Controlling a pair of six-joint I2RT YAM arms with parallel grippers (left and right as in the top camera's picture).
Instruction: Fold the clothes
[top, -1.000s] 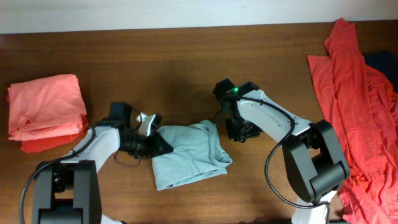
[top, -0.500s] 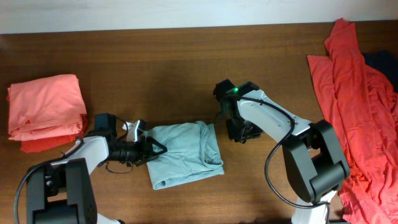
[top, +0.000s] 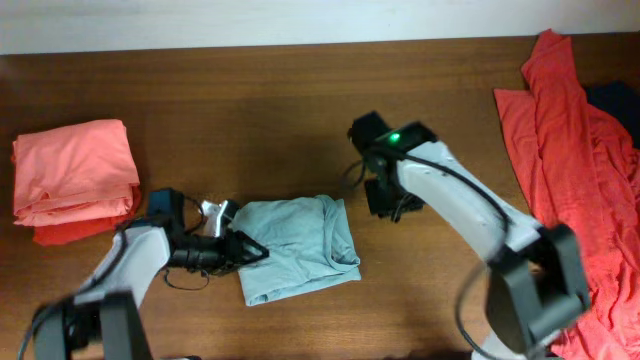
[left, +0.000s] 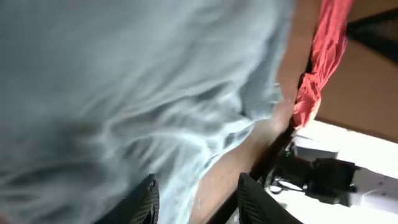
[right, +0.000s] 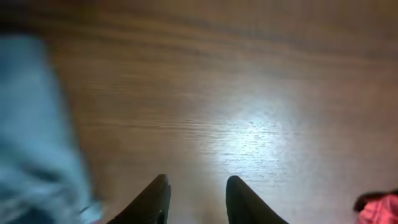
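Grey-blue T-shirt (top: 297, 247) lies folded near the middle of the bench's (top: 250, 110) front edge; left gripper (top: 252, 249) sits at its left hem, fingers apart over the cloth edge; right gripper (right: 196, 199) hangs wide above bare wood beside the shirt's far right corner.

The left hand (top: 254, 248) has dragged the grey-blue T-shirt (top: 300, 245) leftward.

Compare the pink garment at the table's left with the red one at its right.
The pink garment is folded into a compact stack; the red garment lies unfolded and rumpled. The pink is pale salmon; the red is deeper. The pink sits wholly in view; the red covers more table and runs off the frame. Both are thin fabric on the wooden table.
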